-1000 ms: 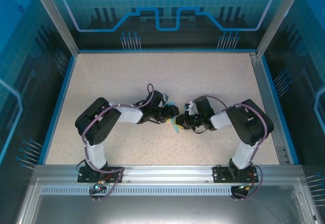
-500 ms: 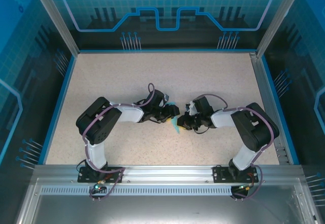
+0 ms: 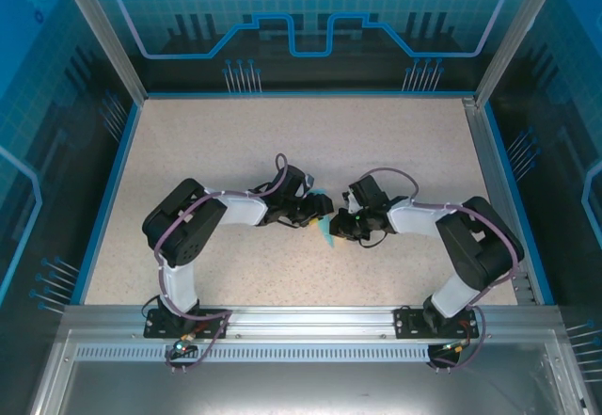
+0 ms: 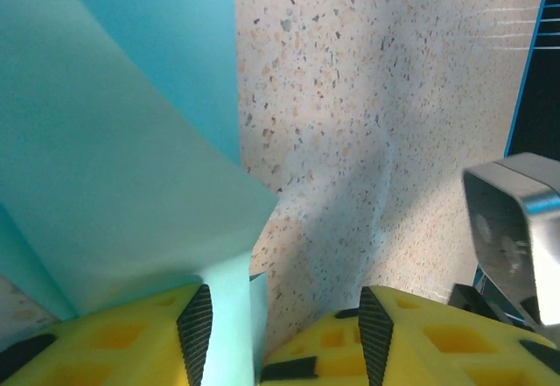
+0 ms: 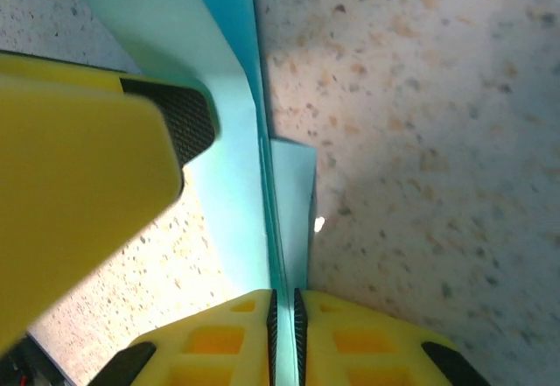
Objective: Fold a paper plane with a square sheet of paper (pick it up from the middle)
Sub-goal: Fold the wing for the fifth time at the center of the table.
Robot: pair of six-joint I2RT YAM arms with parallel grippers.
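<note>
The square sheet of paper (image 3: pixel 325 236) is folded into several light-turquoise layers and hangs between the two grippers at the table's middle. My right gripper (image 5: pixel 284 316) is shut on its creased edge (image 5: pixel 278 228), and the layers run straight up from between the pads. My left gripper (image 4: pixel 280 333) stands open, its jaws wide apart, with a paper flap (image 4: pixel 114 185) lying against the left fingertip (image 4: pixel 194 325). In the top view the left gripper (image 3: pixel 323 210) and the right gripper (image 3: pixel 340 229) nearly touch. The left gripper's yellow finger (image 5: pixel 79 167) sits beside the paper in the right wrist view.
Speckled beige tabletop (image 3: pixel 282 142) lies all around, bordered by a blue rim (image 3: pixel 103 199) and metal posts. A grey housing on the right arm (image 4: pixel 516 228) is close to my left gripper. The aluminium rail (image 3: pixel 301 316) carries both bases.
The right arm's elbow has swung out to the right and toward the near edge, while its gripper edged slightly to the right. The left arm has barely moved.
</note>
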